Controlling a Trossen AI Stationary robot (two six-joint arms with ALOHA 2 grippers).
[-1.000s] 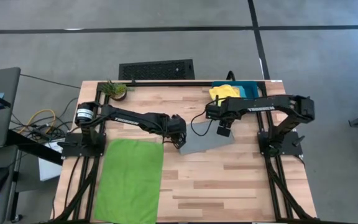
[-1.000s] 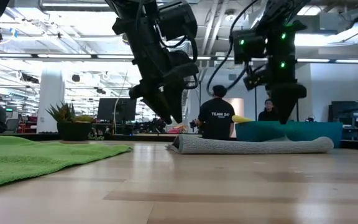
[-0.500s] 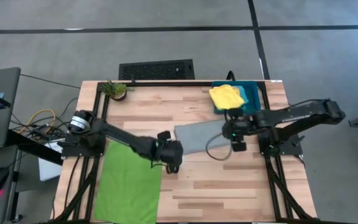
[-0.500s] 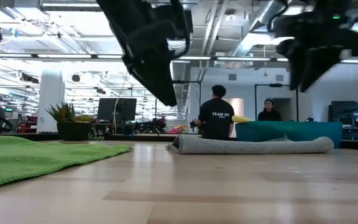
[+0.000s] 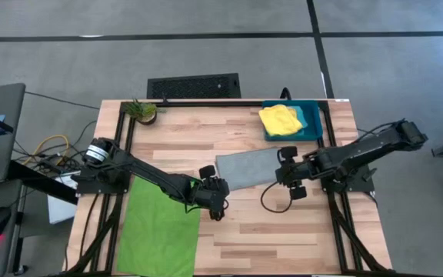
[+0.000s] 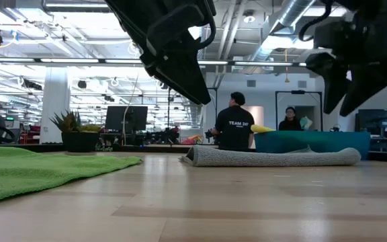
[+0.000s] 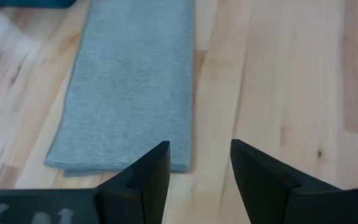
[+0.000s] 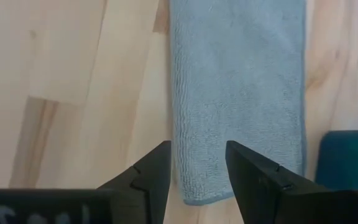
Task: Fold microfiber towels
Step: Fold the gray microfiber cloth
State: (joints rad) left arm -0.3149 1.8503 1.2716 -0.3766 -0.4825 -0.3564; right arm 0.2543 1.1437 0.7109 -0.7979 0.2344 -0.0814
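Observation:
The grey towel (image 5: 248, 169) lies folded into a long flat strip across the middle of the table; it also shows as grey towel (image 7: 129, 87) and grey towel (image 8: 238, 93). My left gripper (image 5: 220, 204) hangs open above bare wood just near of the strip's left end. My right gripper (image 5: 289, 183) hangs open above its right end, and in its wrist view, right gripper (image 8: 197, 155), the fingers frame the towel's near corner without touching it. The lime green towel (image 5: 160, 227) lies spread flat at the near left. The yellow towel (image 5: 281, 119) lies in the teal bin (image 5: 314, 123).
A small potted plant (image 5: 143, 110) stands at the far left corner. The teal bin sits at the far right. Bare wood (image 5: 283, 238) stretches across the near right part of the table. People stand in the room behind the table (image 6: 234, 128).
Both grippers have drawn back from over the grey towel toward the table's near edge, the right one also toward the right edge, each rolling its wrist. The towel, partly covered by the arms before, now lies as a flat folded strip mostly in view.

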